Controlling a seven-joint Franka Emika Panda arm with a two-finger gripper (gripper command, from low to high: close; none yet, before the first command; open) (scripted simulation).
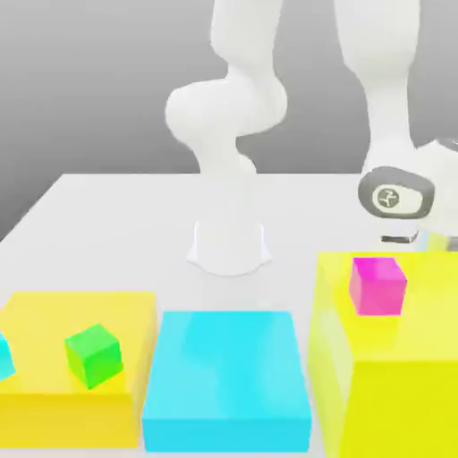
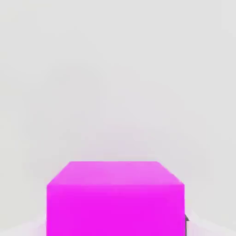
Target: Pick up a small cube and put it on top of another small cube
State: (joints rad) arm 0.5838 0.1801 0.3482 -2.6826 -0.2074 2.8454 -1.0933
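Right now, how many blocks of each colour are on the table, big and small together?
Yellow: 2, a low block and a tall block
Cyan: 2, a big block and a small cube
Green cube: 1
Magenta cube: 1
Total: 6

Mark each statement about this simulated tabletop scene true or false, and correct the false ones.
1. The magenta cube sits on a tall yellow block. True.
2. The green cube rests on the cyan block. False: it rests on the low yellow block.
3. The cyan block lies between the two yellow blocks. True.
4. The magenta cube is stacked on the green cube. False: they are far apart, on different blocks.
5. The arm's base stands on the cyan block. False: it stands on the white table.
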